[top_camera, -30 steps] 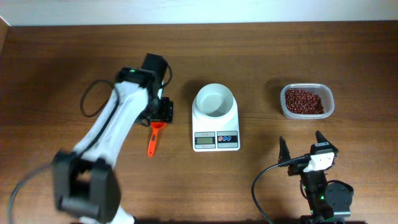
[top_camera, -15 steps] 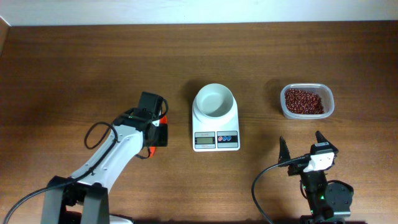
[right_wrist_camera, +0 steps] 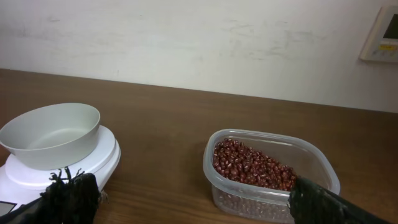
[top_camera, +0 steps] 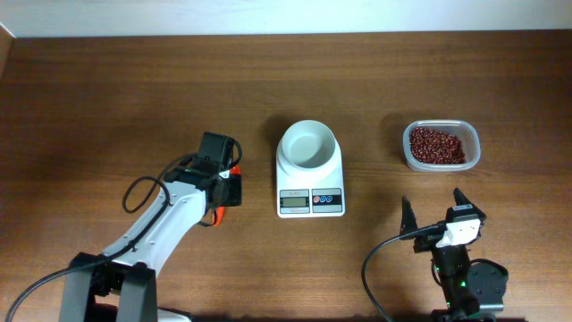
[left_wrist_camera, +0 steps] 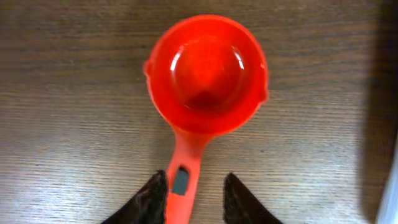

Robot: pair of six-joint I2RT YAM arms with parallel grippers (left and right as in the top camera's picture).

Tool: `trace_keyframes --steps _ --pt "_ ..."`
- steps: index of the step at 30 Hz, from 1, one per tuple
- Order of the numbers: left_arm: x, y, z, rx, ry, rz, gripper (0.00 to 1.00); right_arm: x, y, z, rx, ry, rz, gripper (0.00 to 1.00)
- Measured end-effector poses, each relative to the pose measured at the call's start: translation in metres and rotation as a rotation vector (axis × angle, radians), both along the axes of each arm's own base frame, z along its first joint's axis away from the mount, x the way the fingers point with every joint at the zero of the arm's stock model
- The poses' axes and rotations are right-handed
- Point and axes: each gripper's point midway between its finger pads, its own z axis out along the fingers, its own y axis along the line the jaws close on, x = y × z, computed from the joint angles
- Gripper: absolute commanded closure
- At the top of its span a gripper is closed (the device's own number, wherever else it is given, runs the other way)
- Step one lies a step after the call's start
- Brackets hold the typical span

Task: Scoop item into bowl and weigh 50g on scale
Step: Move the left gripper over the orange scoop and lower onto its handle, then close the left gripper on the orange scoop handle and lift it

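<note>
- Worktop [top_camera: 89,89]: brown wood, filling the overhead view up to a pale wall along the top edge.
- Left arm [top_camera: 161,224]: reaches from the lower left of the overhead frame up towards the centre, ending just left of the scale.
- Scale [top_camera: 311,202]: white, at the centre of the overhead frame, with its display and buttons towards the bottom edge.
- Tub [top_camera: 476,152]: clear plastic, at the right of the overhead frame, well apart from the scale.
- Bowl [top_camera: 308,146]: white, sitting on the scale with nothing in it.
- Scoop [left_wrist_camera: 205,74]: orange-red, lying flat on the worktop just left of the scale, its cup bare.
- Left tool [left_wrist_camera: 196,188]: narrowly spread around the scoop's handle; a gap shows between the handle and the finger on the frame's right side, so it is not pinched.
- Right tool [top_camera: 435,213]: spread wide and holding nothing, at the lower right of the overhead frame, below the tub.
- Beans [top_camera: 436,146]: dark red-brown, heaped in the tub.
</note>
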Motion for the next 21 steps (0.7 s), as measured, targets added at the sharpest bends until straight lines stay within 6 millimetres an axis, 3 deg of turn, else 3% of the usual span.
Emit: trace_keyframes --steps 15,21 --pt "0.0026 0.0033 0.001 0.022 -0.012 -0.005 0.52 0.0 0.0 0.0 0.0 0.0 0.0 0.01" --pt "0.0027 0.0039 0.0011 0.038 -0.012 -0.04 0.52 0.0 0.0001 0.0 0.0 0.0 0.0 0.01"
